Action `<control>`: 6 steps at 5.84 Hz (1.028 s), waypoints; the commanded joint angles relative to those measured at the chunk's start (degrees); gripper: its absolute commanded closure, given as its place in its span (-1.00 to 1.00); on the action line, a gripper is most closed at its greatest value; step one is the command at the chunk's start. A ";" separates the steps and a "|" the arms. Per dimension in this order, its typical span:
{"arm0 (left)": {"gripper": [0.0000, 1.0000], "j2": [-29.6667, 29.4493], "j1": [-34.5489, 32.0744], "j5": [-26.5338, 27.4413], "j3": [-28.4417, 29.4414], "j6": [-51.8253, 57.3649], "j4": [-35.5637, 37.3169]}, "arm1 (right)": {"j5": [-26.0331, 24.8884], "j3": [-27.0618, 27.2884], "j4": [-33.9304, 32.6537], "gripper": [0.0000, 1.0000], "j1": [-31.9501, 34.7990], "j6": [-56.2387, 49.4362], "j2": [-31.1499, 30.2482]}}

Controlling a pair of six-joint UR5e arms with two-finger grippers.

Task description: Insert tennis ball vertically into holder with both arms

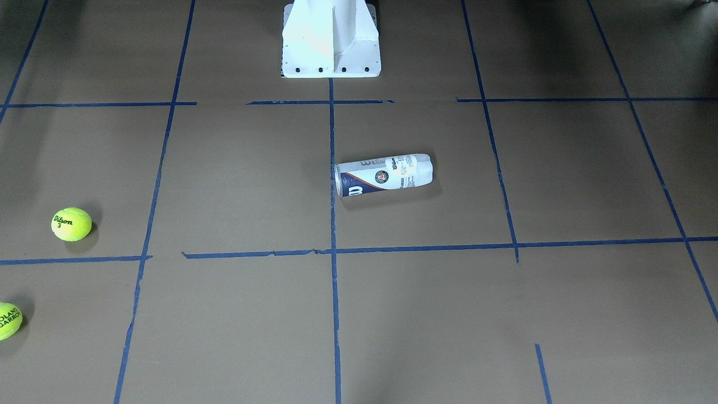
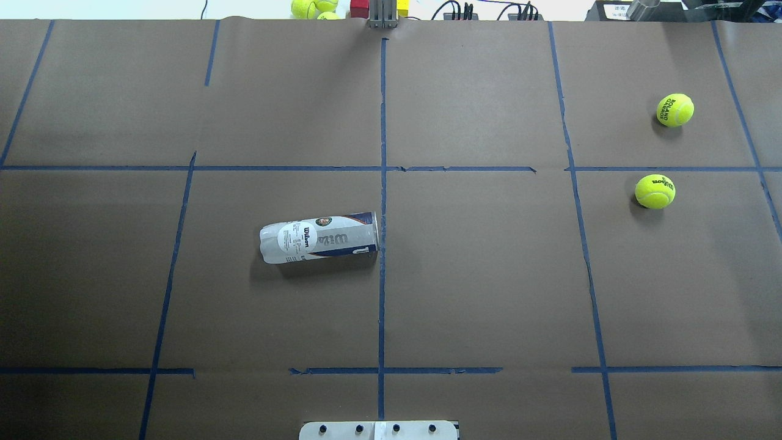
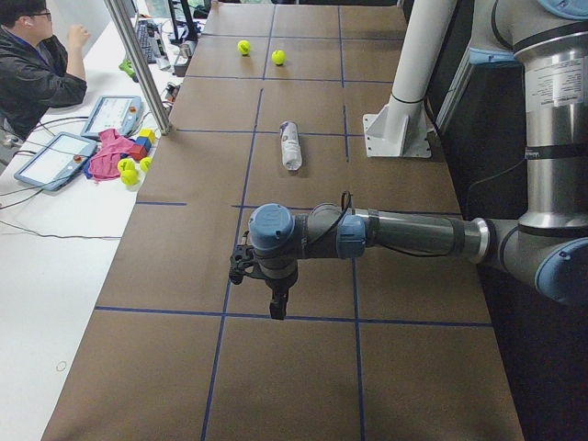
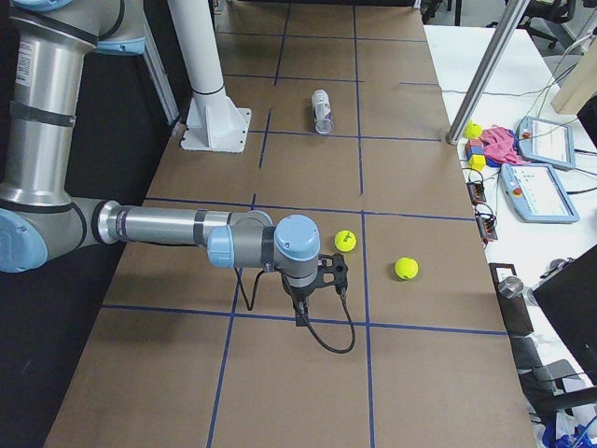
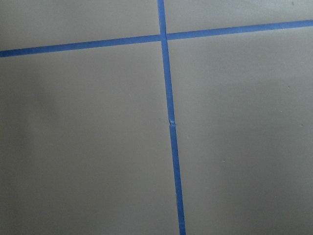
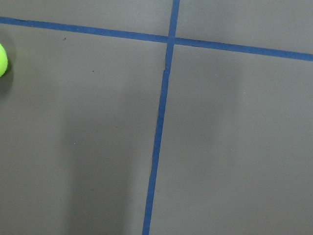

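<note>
The holder (image 1: pixel 384 174) is a clear tube with a white and navy Wilson label. It lies on its side near the table's middle, seen too in the overhead view (image 2: pixel 319 237) and small in both side views (image 3: pixel 290 144) (image 4: pixel 323 112). Two yellow tennis balls (image 2: pixel 655 191) (image 2: pixel 674 110) rest on the robot's right side, far from the tube (image 1: pixel 71 224) (image 1: pixel 8 320). My left gripper (image 3: pixel 277 305) hangs over bare paper at the table's left end. My right gripper (image 4: pixel 300 313) hangs close to the nearer ball (image 4: pixel 345 241). I cannot tell whether either is open or shut. Neither shows in the wrist views.
The white pedestal base (image 1: pixel 331 45) stands at the robot's edge. A seated operator (image 3: pixel 37 73), tablets (image 3: pixel 112 115), loose balls and blocks (image 3: pixel 130 167) and a metal post (image 3: pixel 138 64) are on the far side. A ball's edge (image 6: pixel 2 59) shows in the right wrist view.
</note>
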 commanded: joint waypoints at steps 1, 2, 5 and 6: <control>-1.00 0.09 0.08 0.00 -1.49 0.09 0.70 | 0.00 0.01 0.01 -1.00 0.00 -0.03 0.09; -1.00 0.52 0.16 0.44 -2.46 0.09 0.62 | 0.00 0.53 0.01 -1.00 0.00 0.14 0.17; -1.00 -7.55 0.52 0.18 -2.12 -0.09 -2.28 | 0.09 0.97 0.01 -1.00 -0.09 0.23 0.61; -1.00 -7.38 0.52 0.09 -1.77 -0.18 -6.20 | 0.09 0.97 0.01 -1.00 -0.09 0.23 0.70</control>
